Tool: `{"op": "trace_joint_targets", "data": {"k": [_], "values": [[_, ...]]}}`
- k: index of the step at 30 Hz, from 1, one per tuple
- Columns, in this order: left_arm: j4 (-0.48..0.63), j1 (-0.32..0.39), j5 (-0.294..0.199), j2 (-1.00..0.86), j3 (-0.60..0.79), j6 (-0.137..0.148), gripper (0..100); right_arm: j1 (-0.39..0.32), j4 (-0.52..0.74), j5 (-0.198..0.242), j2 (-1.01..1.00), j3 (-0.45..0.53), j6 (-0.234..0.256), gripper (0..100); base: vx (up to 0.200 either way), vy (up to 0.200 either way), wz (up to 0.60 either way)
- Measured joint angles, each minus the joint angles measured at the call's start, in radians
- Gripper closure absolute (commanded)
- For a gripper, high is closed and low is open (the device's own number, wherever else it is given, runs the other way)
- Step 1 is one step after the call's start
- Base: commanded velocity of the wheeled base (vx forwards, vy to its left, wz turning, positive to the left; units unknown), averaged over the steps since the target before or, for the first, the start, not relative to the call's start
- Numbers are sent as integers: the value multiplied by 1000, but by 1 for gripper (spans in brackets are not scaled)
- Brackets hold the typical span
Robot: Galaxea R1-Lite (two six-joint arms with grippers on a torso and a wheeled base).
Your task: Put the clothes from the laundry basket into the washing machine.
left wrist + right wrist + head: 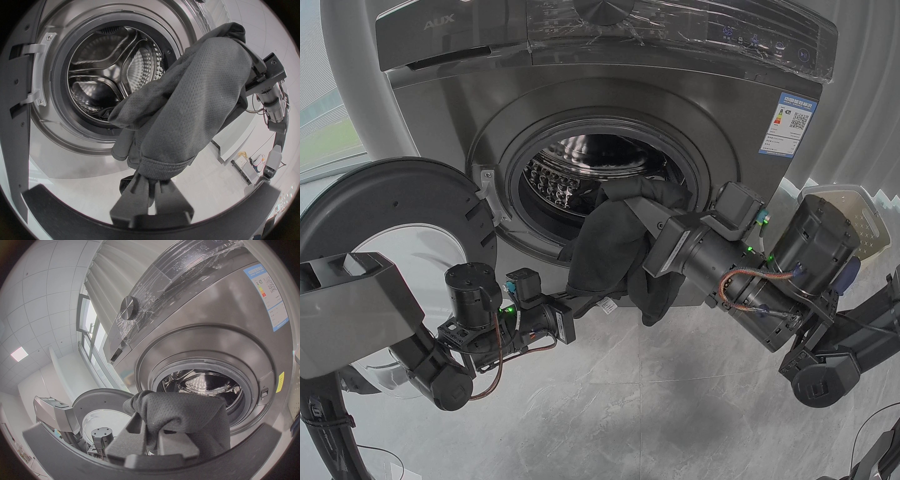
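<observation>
A dark grey garment point(612, 250) hangs in front of the washing machine's open drum point(594, 175), stretched between both grippers. My right gripper point(640, 212) is shut on its upper part at the mouth of the drum; in the right wrist view the garment point(187, 418) bunches over the right gripper point(150, 440). My left gripper point(584, 303) is shut on the lower hem, below the opening. In the left wrist view the garment point(187, 106) rises from the left gripper point(153, 190) toward the drum point(109, 72). A bit of dark cloth lies inside the drum.
The round door point(394, 212) stands swung open at the left, behind my left arm. A white laundry basket point(862, 219) sits at the right of the machine, partly behind my right arm. Grey tiled floor point(637, 400) lies in front.
</observation>
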Motion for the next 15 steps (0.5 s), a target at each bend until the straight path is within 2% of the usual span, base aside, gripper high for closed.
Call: {"op": "trace_joint_targets", "data": {"k": [8, 15], "values": [[-50, -27, 0, -46, 87, -5, 100, -1, 0, 0, 3, 1, 1, 100, 0, 0, 0], [-99, -64, 0, -164, 245, -9, 100, -2, -9, 0, 20, 1, 1, 100, 0, 0, 0]]}}
